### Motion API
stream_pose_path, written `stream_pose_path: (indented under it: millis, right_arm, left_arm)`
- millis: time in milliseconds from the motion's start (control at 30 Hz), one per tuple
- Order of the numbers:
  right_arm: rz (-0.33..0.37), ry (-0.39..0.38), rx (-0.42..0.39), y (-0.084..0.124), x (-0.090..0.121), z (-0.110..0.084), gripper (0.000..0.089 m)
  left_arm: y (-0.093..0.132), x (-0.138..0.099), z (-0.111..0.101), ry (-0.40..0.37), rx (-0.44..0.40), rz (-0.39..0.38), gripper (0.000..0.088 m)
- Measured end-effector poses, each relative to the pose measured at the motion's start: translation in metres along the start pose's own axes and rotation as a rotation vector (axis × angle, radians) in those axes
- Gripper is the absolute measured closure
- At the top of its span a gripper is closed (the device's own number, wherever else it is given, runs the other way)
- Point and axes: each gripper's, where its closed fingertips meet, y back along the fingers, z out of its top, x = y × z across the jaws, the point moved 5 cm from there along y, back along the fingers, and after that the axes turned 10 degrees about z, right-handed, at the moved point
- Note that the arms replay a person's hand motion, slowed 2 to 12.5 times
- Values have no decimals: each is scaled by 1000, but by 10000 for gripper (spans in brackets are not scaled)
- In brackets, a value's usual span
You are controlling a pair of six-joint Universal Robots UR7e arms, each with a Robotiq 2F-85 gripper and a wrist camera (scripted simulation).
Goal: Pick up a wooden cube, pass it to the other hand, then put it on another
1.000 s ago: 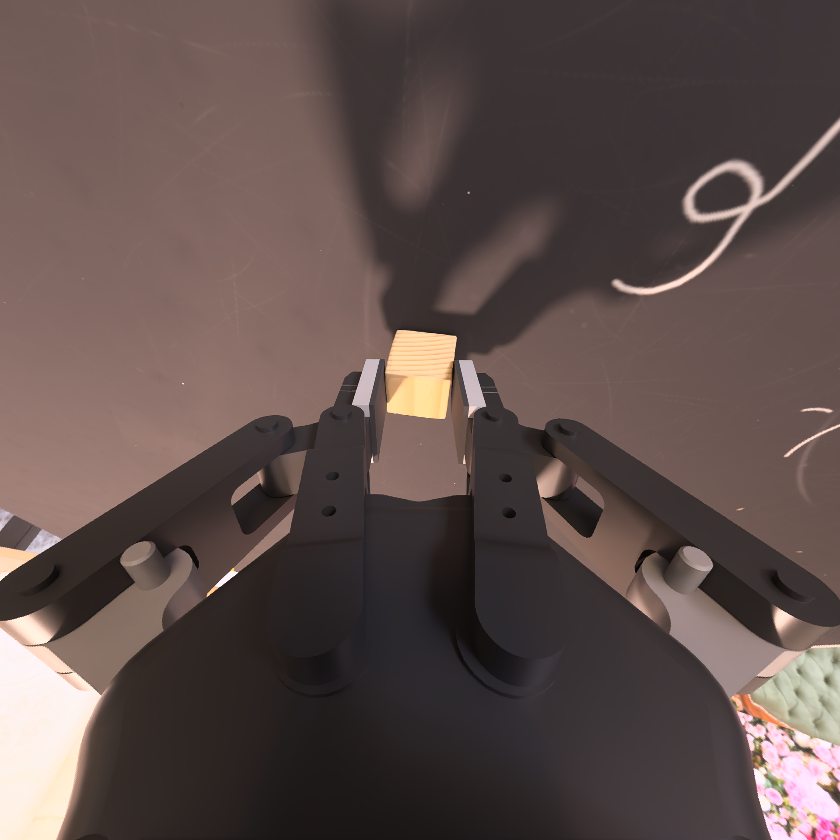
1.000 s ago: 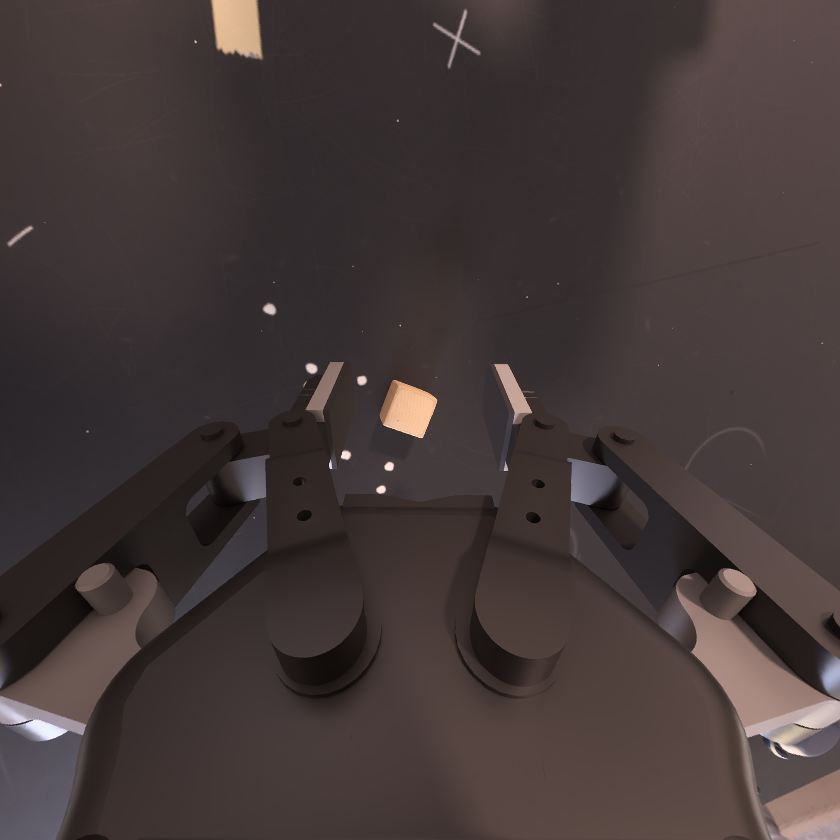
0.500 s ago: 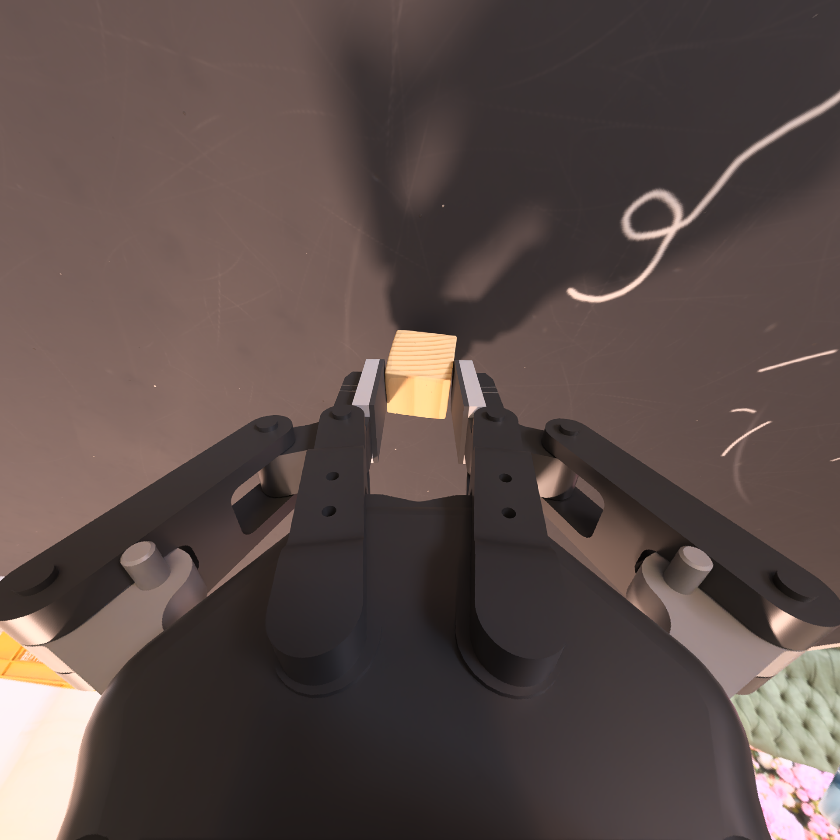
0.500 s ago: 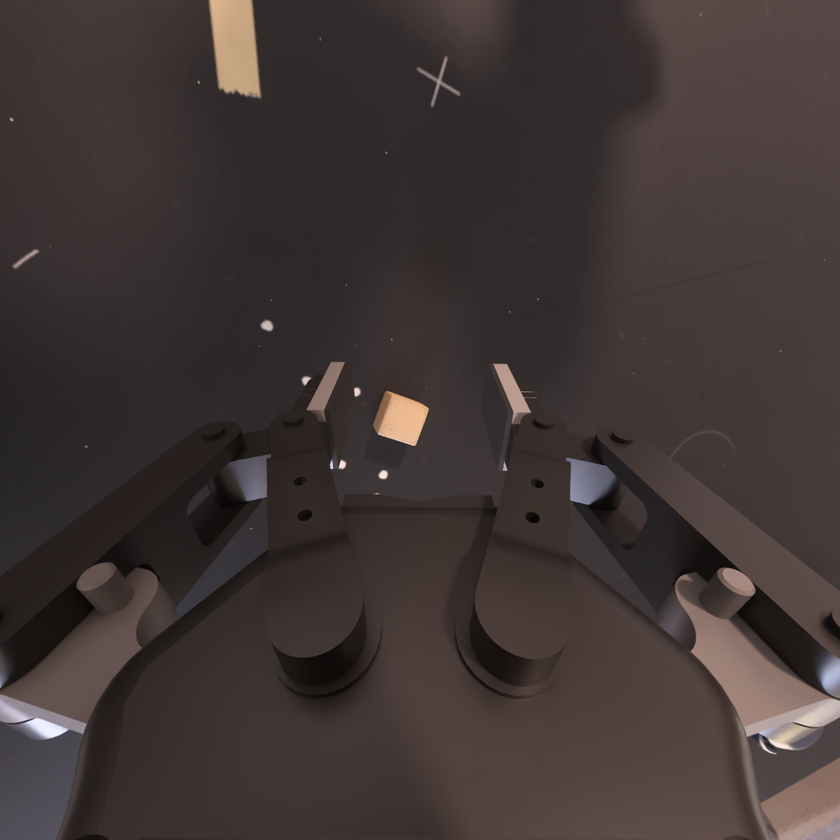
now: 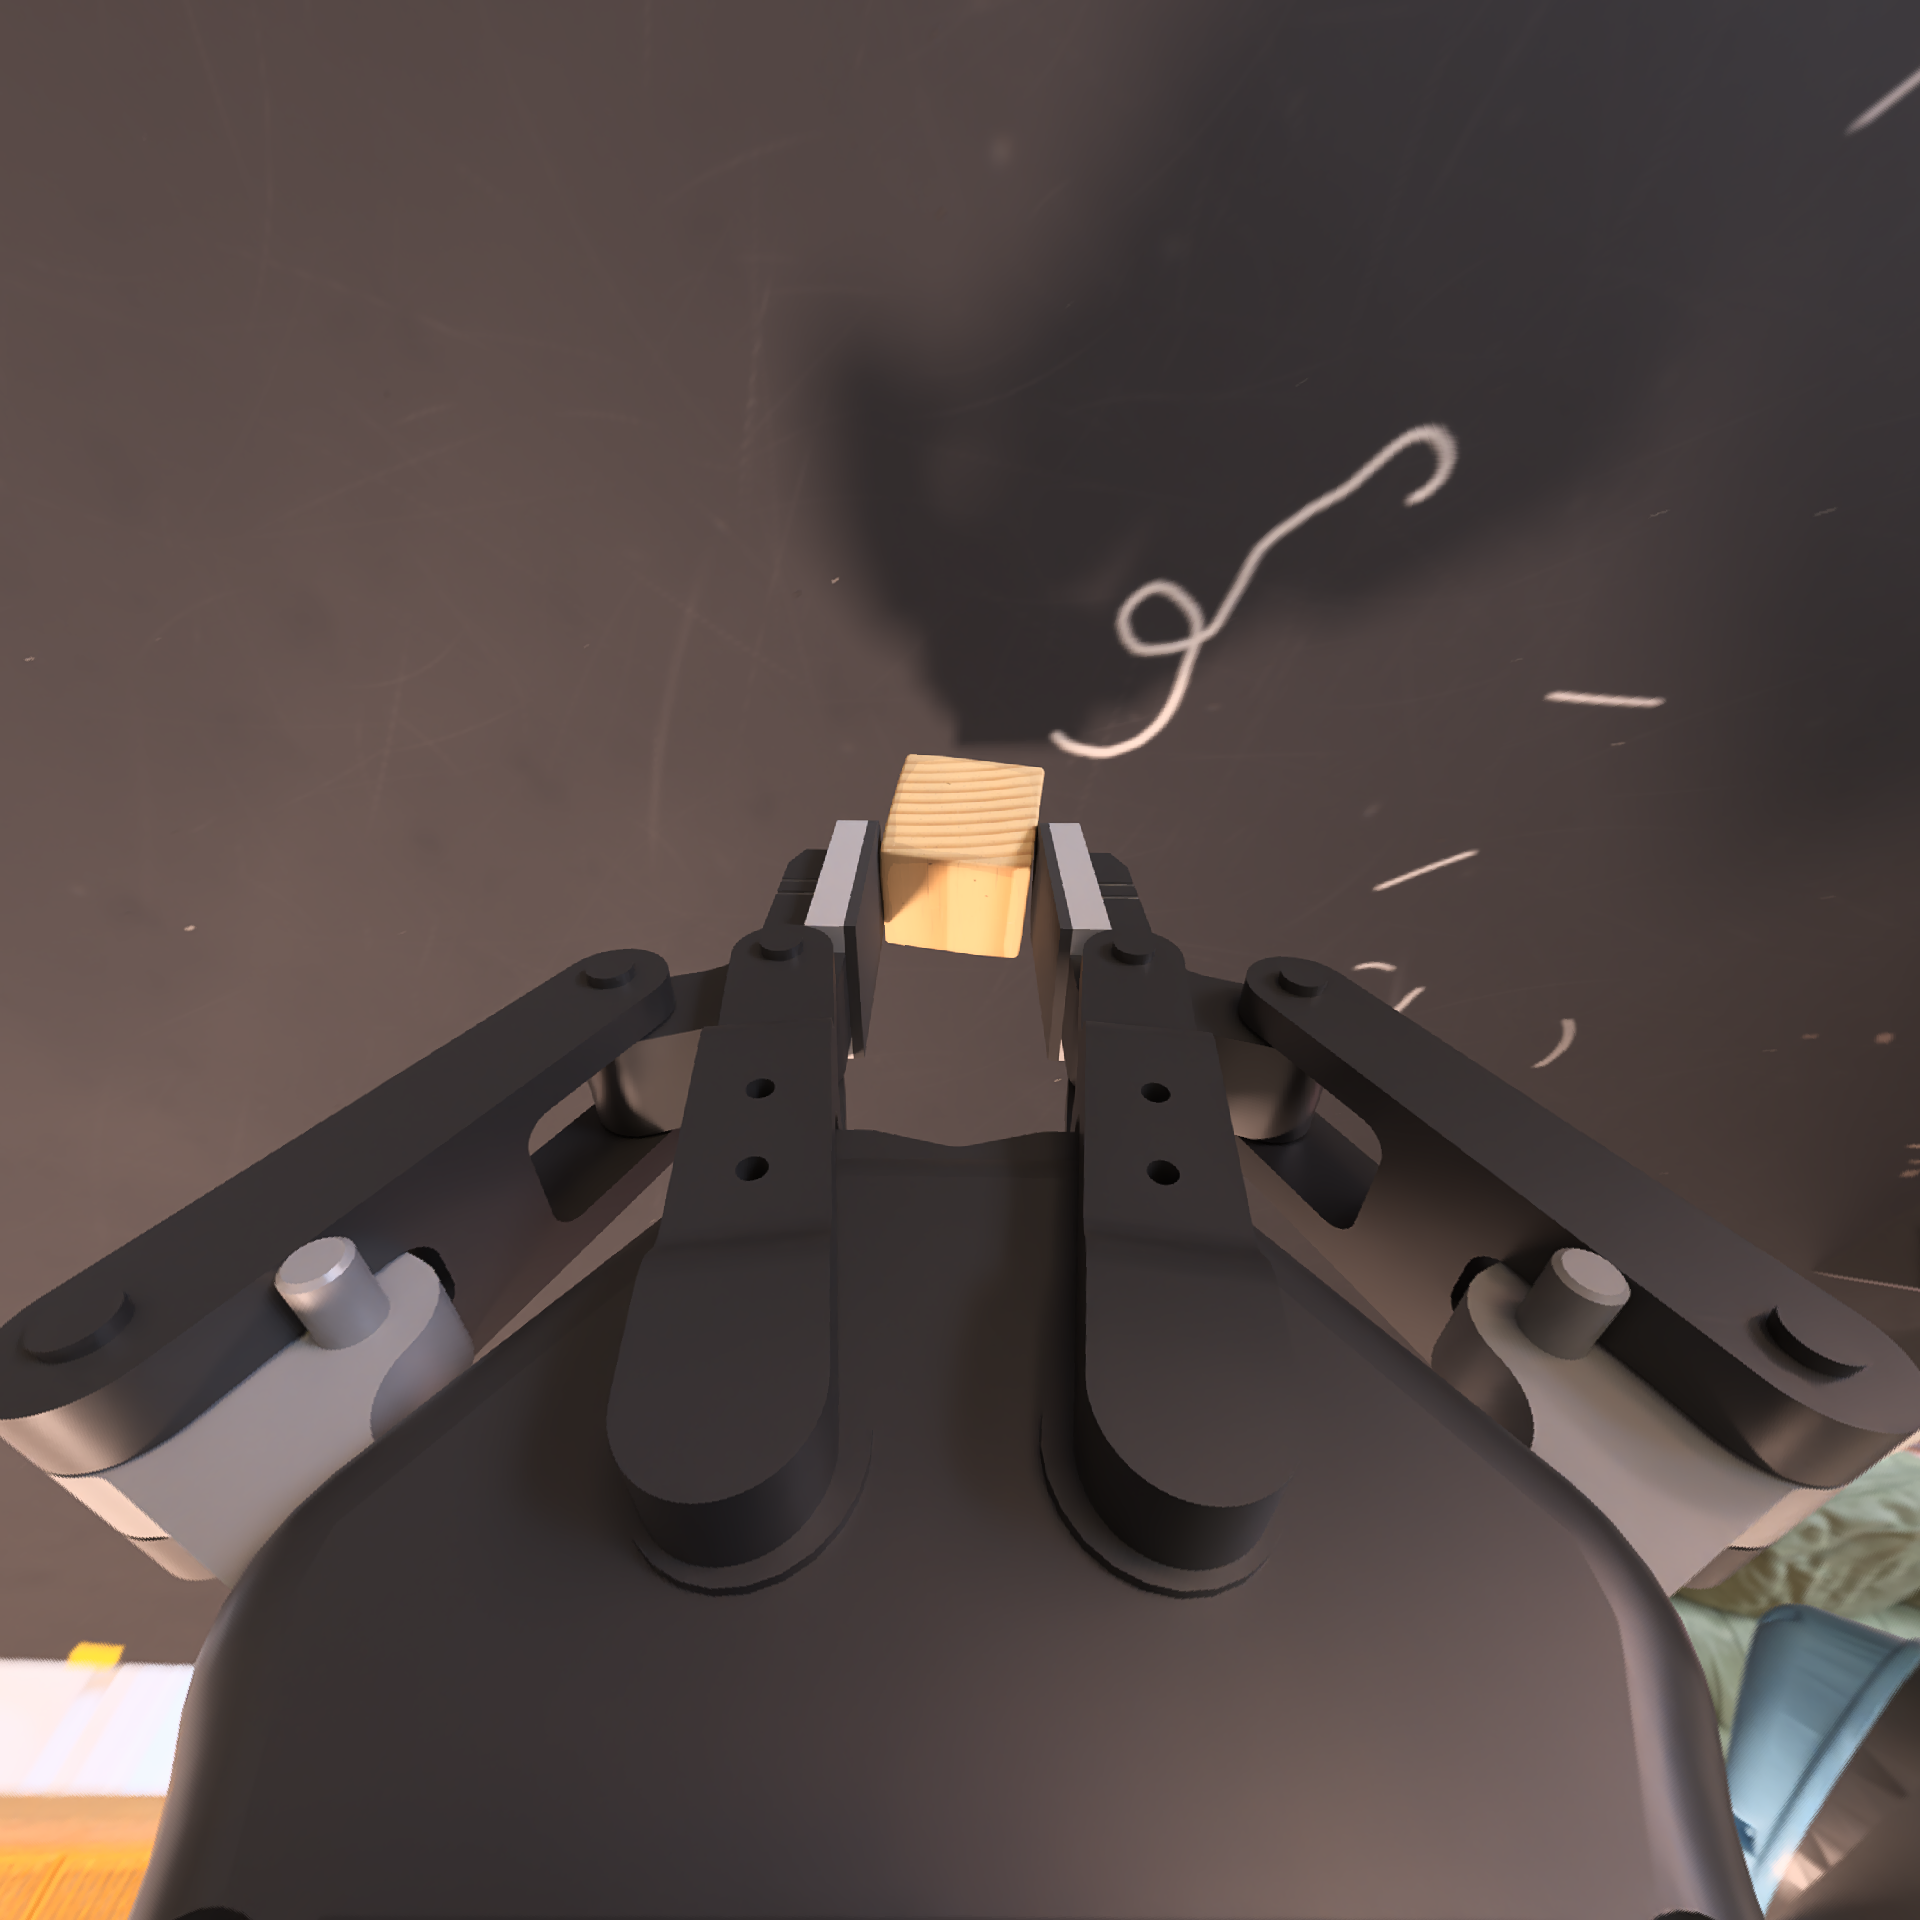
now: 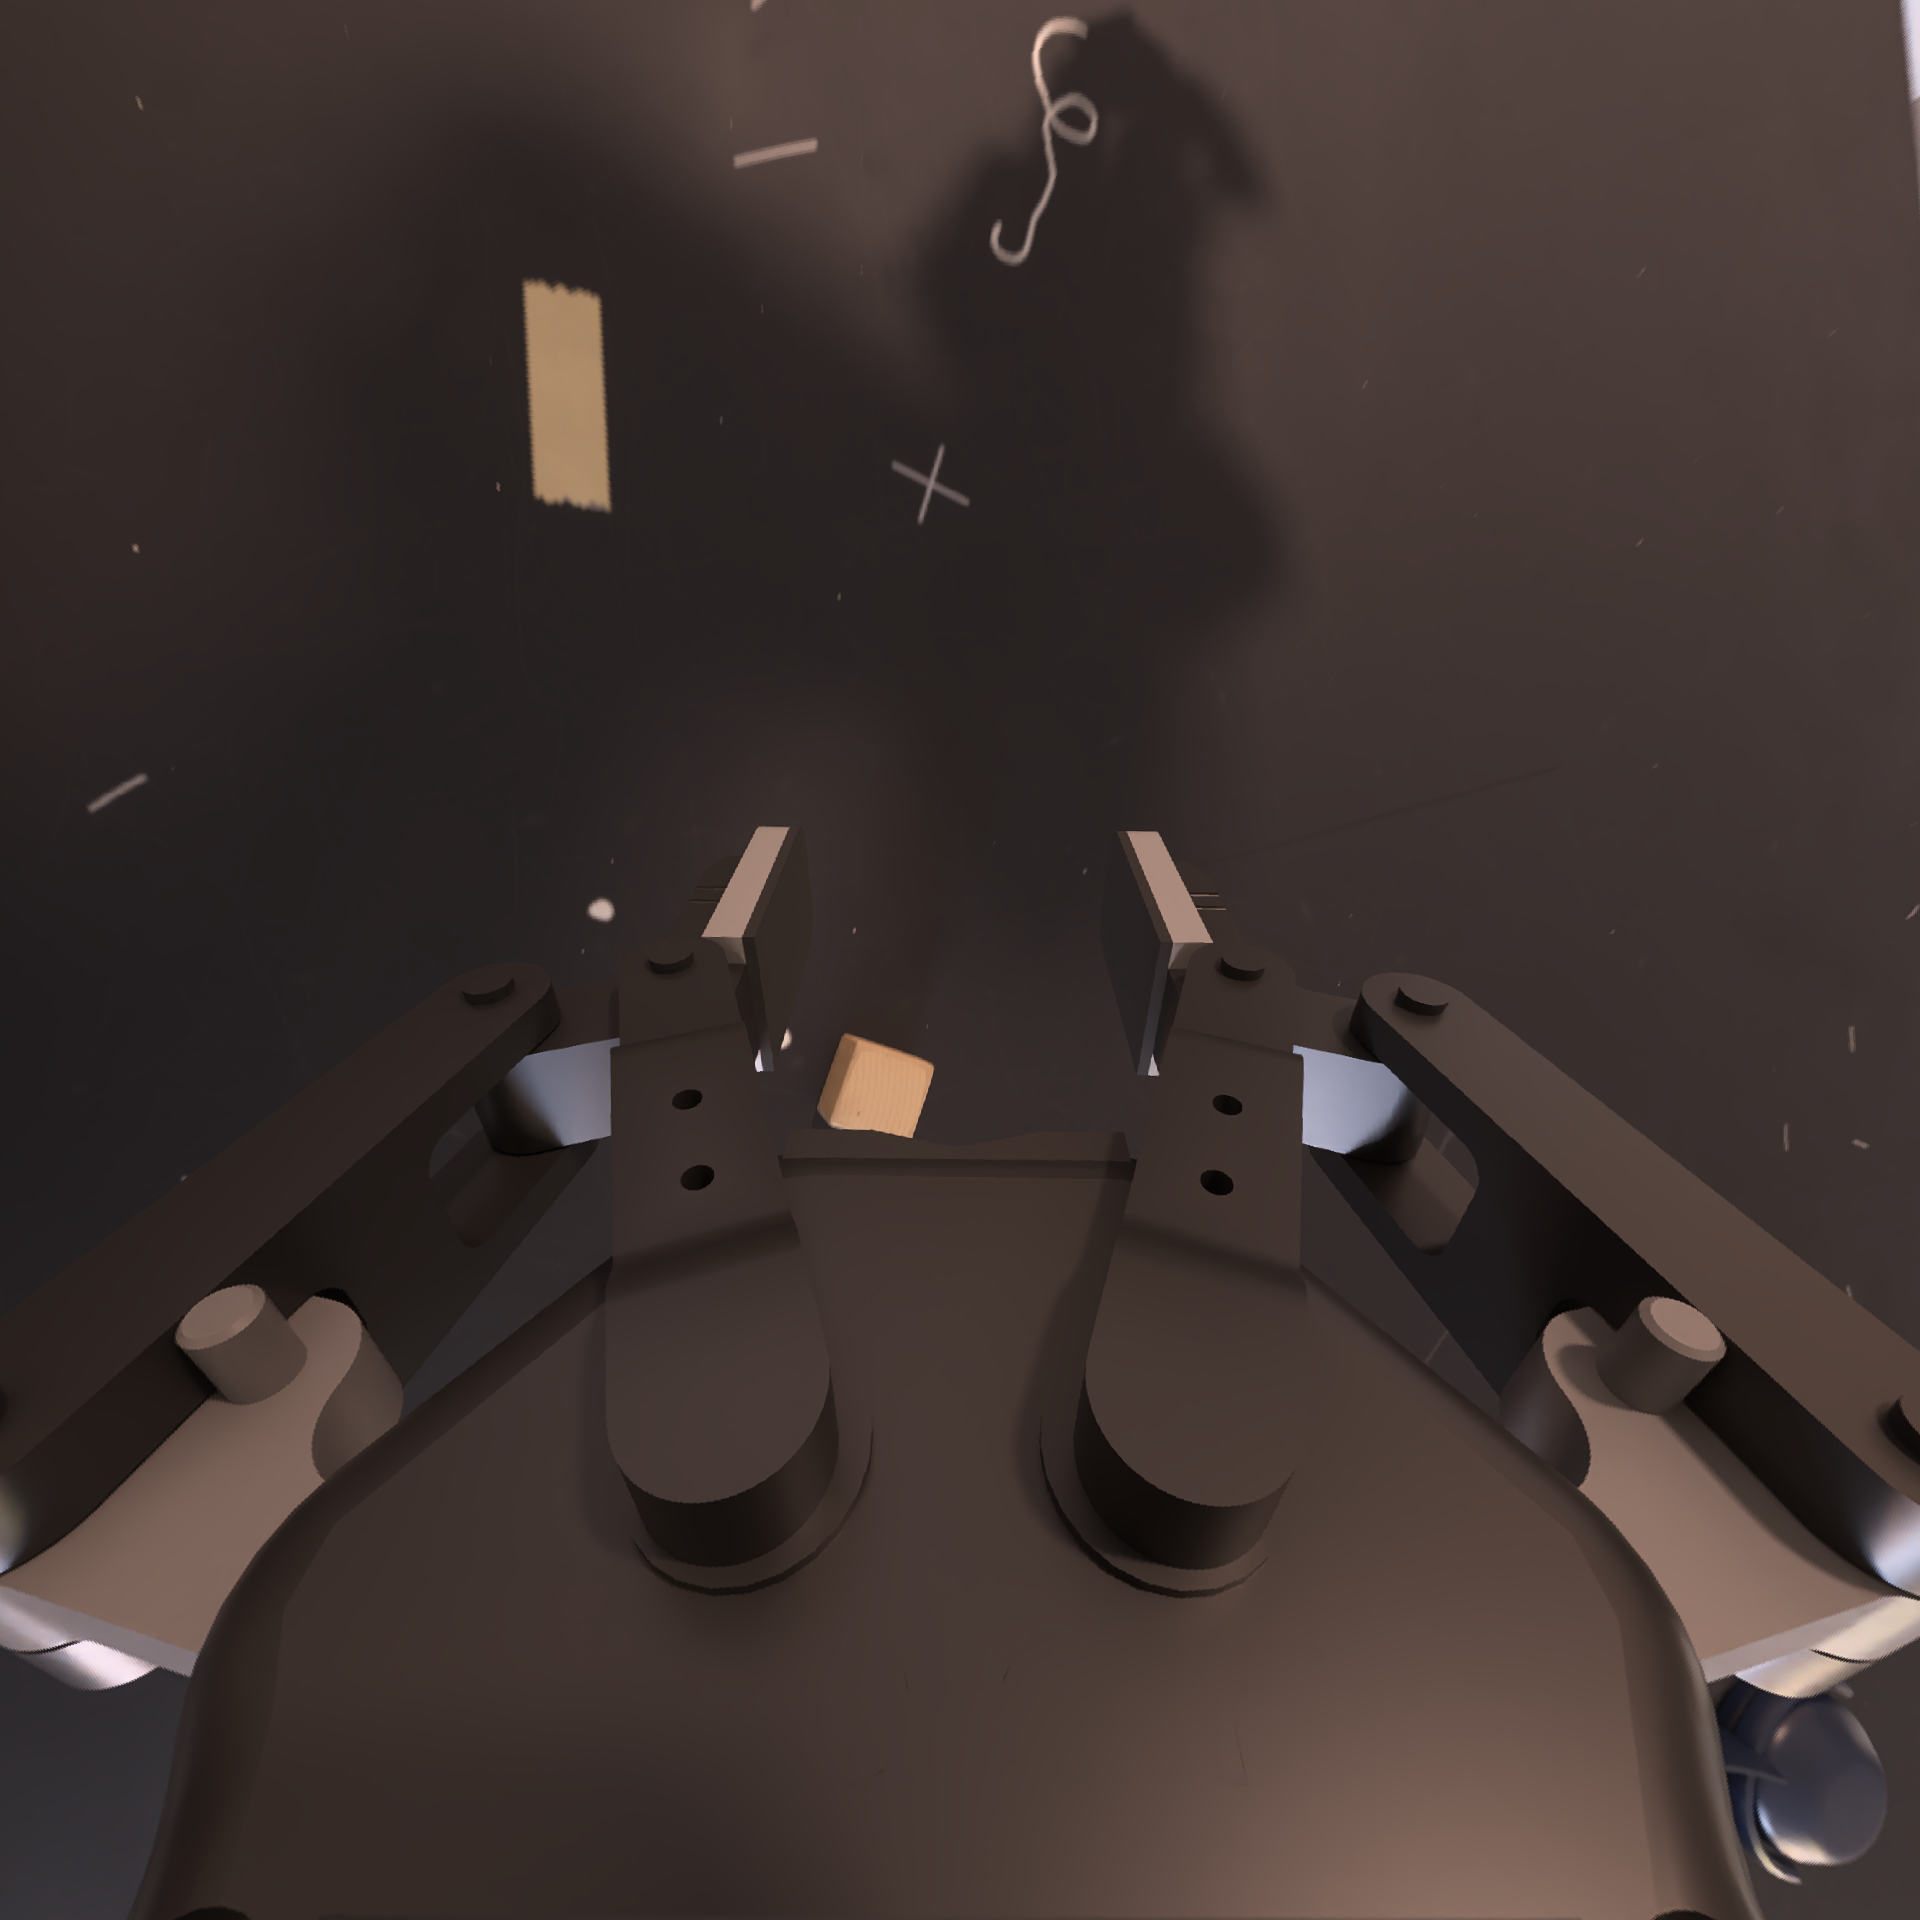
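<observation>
In the left wrist view my left gripper (image 5: 958, 868) is shut on a light wooden cube (image 5: 964, 850), held between the two pads above the dark table (image 5: 416, 520). In the right wrist view my right gripper (image 6: 956, 883) is open and empty, high above the table. A second wooden cube (image 6: 873, 1086) lies on the table far below, seen low between the right fingers, near the gripper's palm edge. The other arm does not show in either view; only its shadow falls on the table.
A strip of tan tape (image 6: 566, 395) is stuck on the dark table (image 6: 1455, 520) at the far left. Chalk marks lie on the surface: a looped squiggle (image 5: 1226, 613), which also shows in the right wrist view (image 6: 1049, 135), and a small cross (image 6: 930, 483).
The left gripper, still holding its cube, has moved so the chalk squiggle slid left and closer. The right gripper has risen and tilted; the cube below slid down toward its palm.
</observation>
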Motion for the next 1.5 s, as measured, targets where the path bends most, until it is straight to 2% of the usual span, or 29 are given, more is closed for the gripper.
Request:
stream_pose_path:
  millis: [133, 233, 533, 667, 800, 967, 1200, 1500]
  right_arm:
    - [-32, 23, -78, 2, -1, 11, 375]
    - [-58, 44, -140, 4, -1, 21, 374]
    - [-159, 131, -295, 8, 0, 50, 353]
    - [-208, 176, -348, 9, 1, 64, 347]
    - [-255, 214, -391, 9, 3, 78, 327]
    - [-289, 247, -440, 9, 5, 96, 304]
    - [-302, 274, -486, 8, 9, 119, 294]
    - [-319, 303, -518, 6, 11, 141, 280]
  left_arm:
    - [12, -11, 3, 40, -95, -102, 620]
    - [23, -22, 7, 67, -179, -205, 620]
    - [62, -56, 15, 127, -420, -588, 620]
    - [79, -68, 15, 135, -494, -745, 620]
    - [91, -79, 15, 135, -545, -859, 620]
    - [101, -90, 16, 131, -580, -950, 620]
    - [114, -105, 17, 118, -610, -1050, 620]
    - [124, -123, 19, 97, -619, -1132, 620]
